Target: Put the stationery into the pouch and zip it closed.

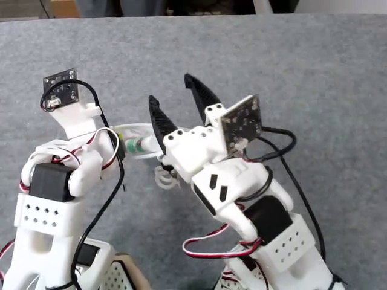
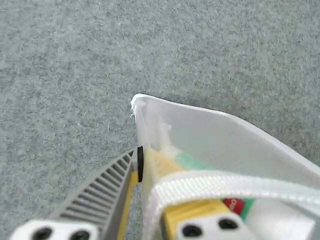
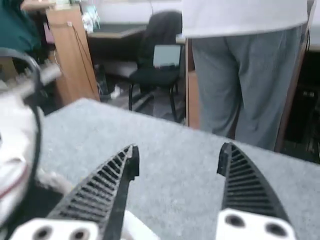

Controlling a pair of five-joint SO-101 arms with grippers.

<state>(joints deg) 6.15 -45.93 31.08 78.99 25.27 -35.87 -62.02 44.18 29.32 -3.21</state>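
The pouch [image 1: 136,144] is white and translucent and lies on the grey table between the two arms. In the left wrist view the pouch [image 2: 210,145] has green and red stationery [image 2: 187,161] showing through its wall, and a white webbing band runs along its edge. My left gripper [image 2: 145,200] is shut on the pouch's end, one grey ribbed finger [image 2: 100,192] outside it. My right gripper [image 1: 181,109] stands open just beyond the pouch, its black fingers [image 3: 112,180] wide apart with nothing between them [image 3: 180,150].
A small white loop [image 1: 166,176] lies on the table by the pouch, under the right arm. Grey cloth [image 1: 314,72] covers the table with free room to the far side and right. The table's far edge [image 1: 242,15] runs along the back.
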